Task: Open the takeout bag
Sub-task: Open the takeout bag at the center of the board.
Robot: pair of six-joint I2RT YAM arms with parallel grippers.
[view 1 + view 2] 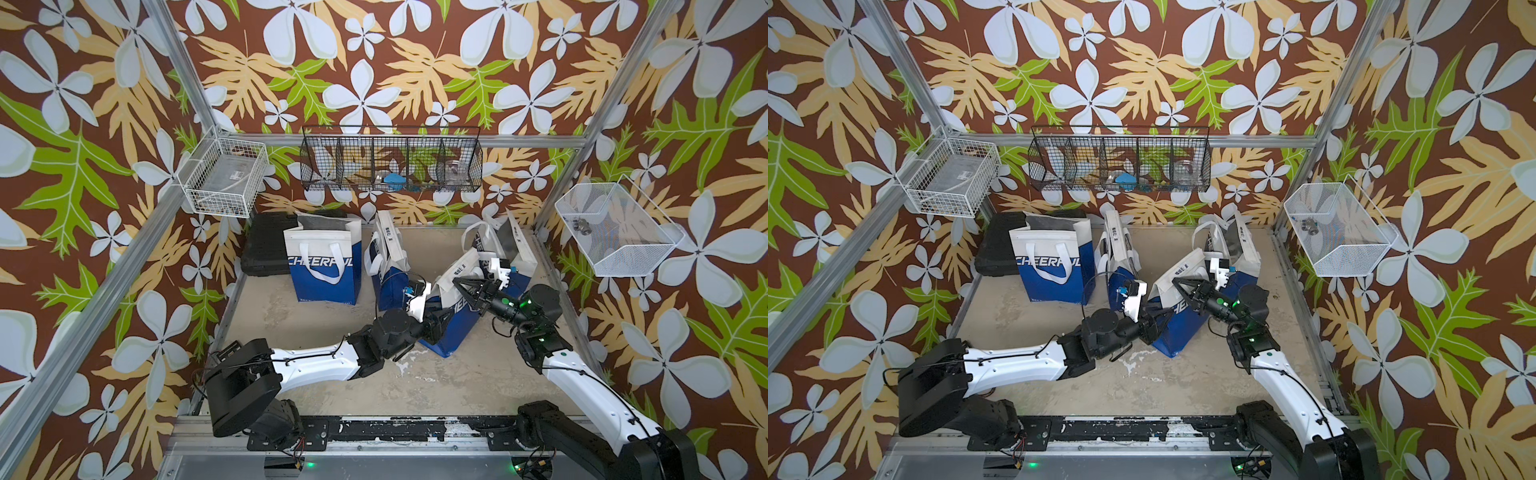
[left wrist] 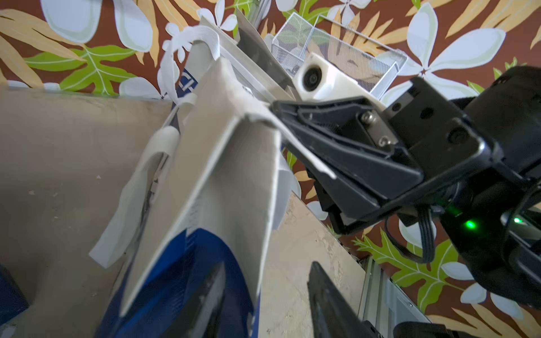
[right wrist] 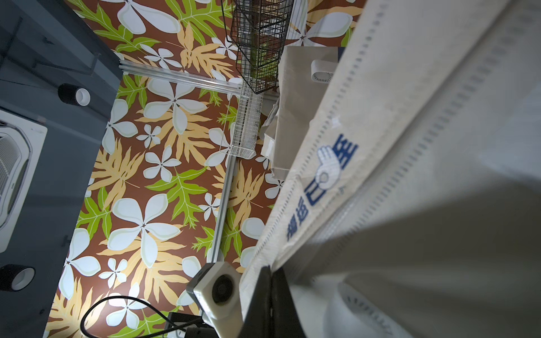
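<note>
Black left gripper (image 2: 266,272): jaws apart, straddling the bag's side edge well above the table.
Takeout bag (image 1: 455,332): mid-table, leaning. Looks light and floppy, so you'd better pinch the stitched rim, not the panel.
Right gripper (image 1: 457,282): clamped on the white top rim.

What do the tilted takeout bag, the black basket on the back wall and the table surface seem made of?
The tilted takeout bag: probably non-woven fabric, matte, white over blue; dotted seam lines and soft creases show. The black basket: thin wire mesh, likely coated metal. The table surface: matte beige, stained and scuffed; material unclear.
</note>
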